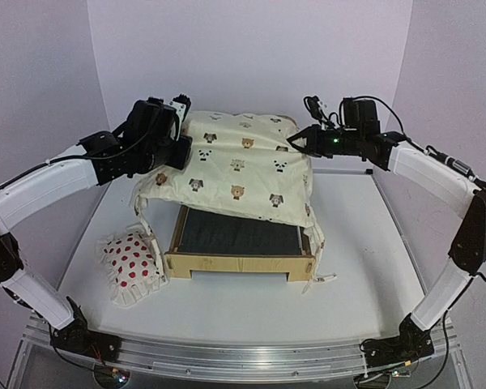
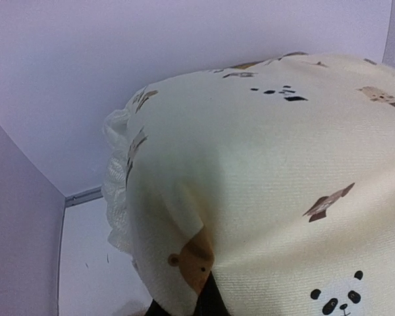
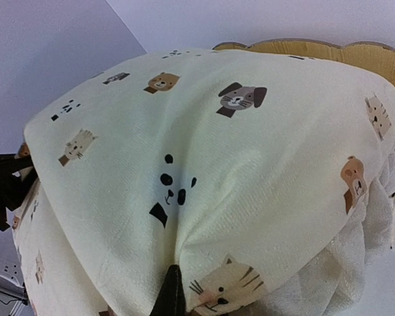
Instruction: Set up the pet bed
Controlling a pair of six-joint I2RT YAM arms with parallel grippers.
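My left claw (image 1: 181,152) and right claw (image 1: 295,143) are both clamped on opposite edges of the quilt (image 1: 243,170). I hold it taut above the bed (image 1: 239,265), mid-desk (image 1: 364,267), likely to drape it squarely.

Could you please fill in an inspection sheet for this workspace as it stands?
Surface: white table.
Job's things: pet bed mid-table, grey base partly showing; headboard mostly hidden behind the quilt.
Clutter: red-dotted pillow lying left of the bed.
Grippers: left gripper and right gripper each shut on a quilt edge, holding it raised over the bed.
Cables: black cable looped at the right wrist.
Surroundings: plain pale walls.
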